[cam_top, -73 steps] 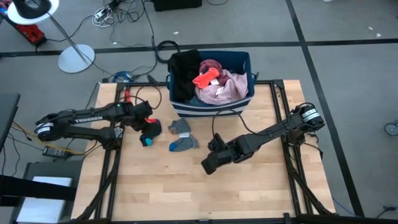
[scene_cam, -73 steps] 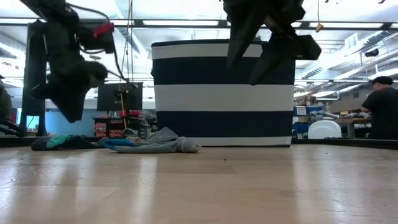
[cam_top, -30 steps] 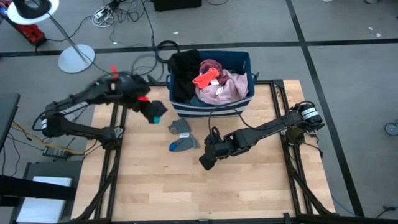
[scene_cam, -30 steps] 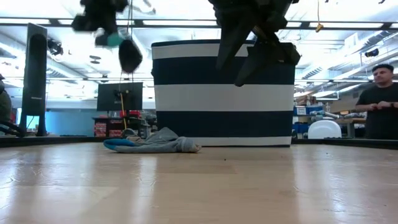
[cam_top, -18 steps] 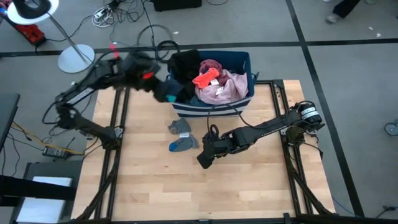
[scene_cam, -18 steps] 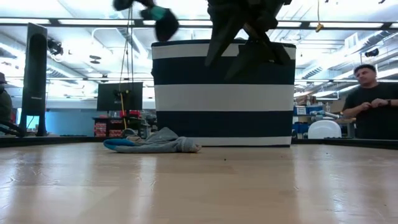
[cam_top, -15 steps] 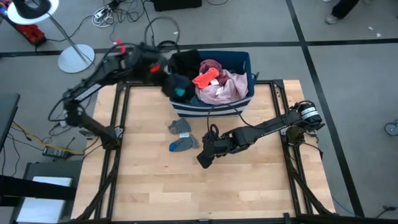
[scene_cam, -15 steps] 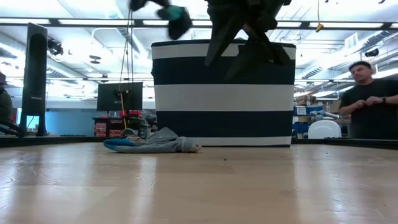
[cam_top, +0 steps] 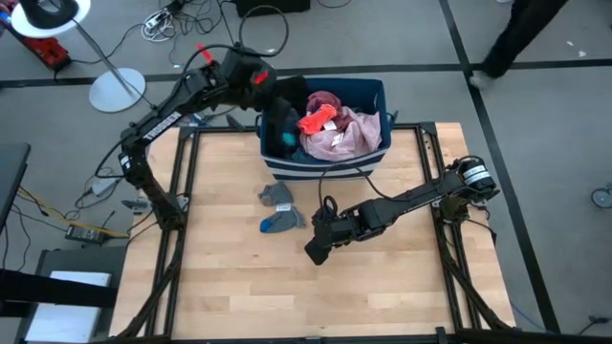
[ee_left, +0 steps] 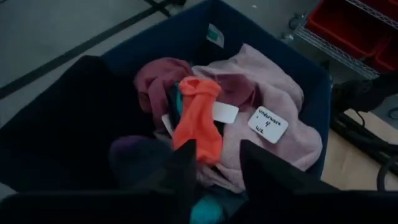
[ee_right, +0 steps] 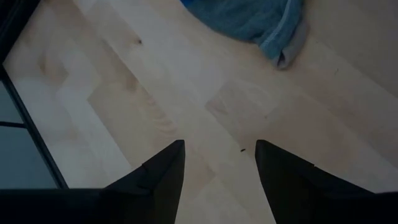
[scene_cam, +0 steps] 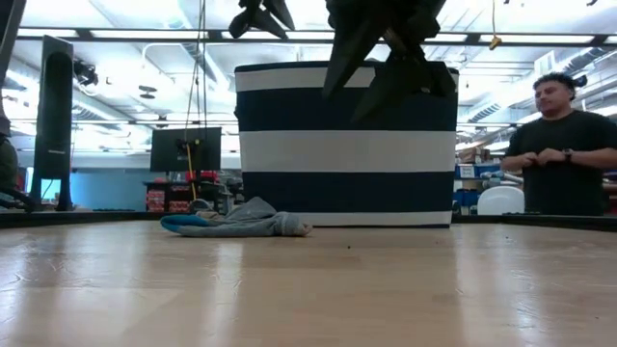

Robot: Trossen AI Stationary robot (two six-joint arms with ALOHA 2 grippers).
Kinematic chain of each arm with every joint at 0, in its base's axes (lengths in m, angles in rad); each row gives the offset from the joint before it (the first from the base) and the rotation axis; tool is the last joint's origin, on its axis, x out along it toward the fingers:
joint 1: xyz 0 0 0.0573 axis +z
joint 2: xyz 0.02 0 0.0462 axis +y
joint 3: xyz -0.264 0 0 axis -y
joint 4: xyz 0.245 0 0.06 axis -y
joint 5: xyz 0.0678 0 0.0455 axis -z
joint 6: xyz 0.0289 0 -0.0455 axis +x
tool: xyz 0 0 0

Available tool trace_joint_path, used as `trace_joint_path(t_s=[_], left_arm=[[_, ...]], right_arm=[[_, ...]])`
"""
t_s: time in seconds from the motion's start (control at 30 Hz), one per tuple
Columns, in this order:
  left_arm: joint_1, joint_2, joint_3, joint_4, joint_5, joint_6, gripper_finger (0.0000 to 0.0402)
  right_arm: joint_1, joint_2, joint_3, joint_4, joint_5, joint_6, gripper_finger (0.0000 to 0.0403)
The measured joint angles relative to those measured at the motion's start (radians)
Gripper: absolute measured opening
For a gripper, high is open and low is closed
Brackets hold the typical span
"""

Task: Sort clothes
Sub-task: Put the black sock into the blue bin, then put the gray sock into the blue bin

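Left gripper [ee_left: 214, 168] over the blue bin [cam_top: 375, 94] at the counter's [cam_top: 239, 287] far edge, fingers apart, empty, its wrist view showing clothes [ee_left: 249, 112] inside, right gripper [ee_right: 217, 168] open, empty, near grey and blue socks [cam_top: 277, 210] mid-counter

Wooden table [cam_top: 287, 277]: bin [cam_top: 325, 164], socks [cam_top: 279, 208]

In the low view the striped bin [scene_cam: 347, 145] hides everything inside it, and both arms are cut off by the top edge. The left gripper [ee_left: 214, 180] covers part of a teal piece [ee_left: 205, 211] below it in the left wrist view. The grey-blue sock [ee_right: 249, 22] runs off the right wrist picture's edge.
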Motion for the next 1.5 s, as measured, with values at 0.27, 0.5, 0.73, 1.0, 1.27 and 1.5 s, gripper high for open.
trace_joint_path(t_s=[0.27, 0.5, 0.73, 1.0, 1.27, 1.5], left_arm=[[-0.014, -0.039, 0.000, -0.113, 0.037, 0.023, 0.0157], [-0.107, -0.160, -0.005, -0.286, -0.058, 0.054, 0.0157], [-0.209, -0.323, -0.154, -0.423, -0.200, -0.040, 0.0157], [-0.288, -0.591, -0.617, -0.228, -0.208, -0.229, 0.0157], [-0.345, -0.678, -1.045, 0.081, -0.134, -0.295, 0.0157], [-0.353, -0.630, -1.275, 0.399, -0.141, -0.327, 0.0157]], right_arm=[[0.000, 0.000, 0.000, -0.001, 0.000, -0.008, 0.0199], [0.000, 0.000, 0.000, -0.001, 0.000, -0.010, 0.0199], [0.000, 0.000, 0.000, 0.000, 0.000, -0.010, 0.0199], [0.000, 0.001, 0.000, 0.001, -0.002, 0.009, 0.0199], [0.000, 0.001, 0.000, 0.036, -0.020, 0.048, 0.0199], [0.002, 0.001, 0.000, 0.046, -0.046, 0.089, 0.0199]])
